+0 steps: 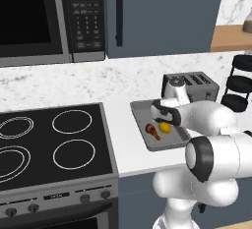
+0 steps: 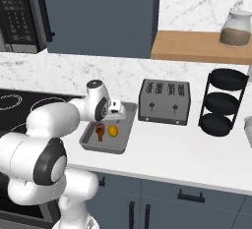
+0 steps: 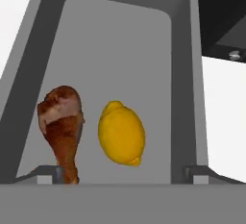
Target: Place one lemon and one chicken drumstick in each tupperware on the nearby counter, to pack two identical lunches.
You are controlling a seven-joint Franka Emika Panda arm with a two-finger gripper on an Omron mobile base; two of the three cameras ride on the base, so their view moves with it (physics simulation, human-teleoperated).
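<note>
Two dark fingertips [image 3: 48,174] of the hand [image 3: 124,176] stand spread wide apart at the foot of the hand view, gripping nothing, poised over a grey tupperware [image 3: 190,74]. Inside the tray lie one chicken drumstick [image 3: 62,124] and one lemon [image 3: 121,132], side by side and just apart, the drumstick's thin bone reaching down beside one fingertip. From the base views, the hand [image 2: 112,111] hangs over the tupperware [image 2: 88,143], which sits on the white counter [image 2: 187,154] between a black stovetop [image 1: 54,139] and a grey slotted toaster [image 2: 164,101]. Right of the toaster stands a black three-tier rack [image 2: 224,102]. A glass jar [image 2: 236,28] rests on a wooden shelf [image 2: 197,46] above. The microwave [image 1: 44,16] keypad's markings are too small to read.
</note>
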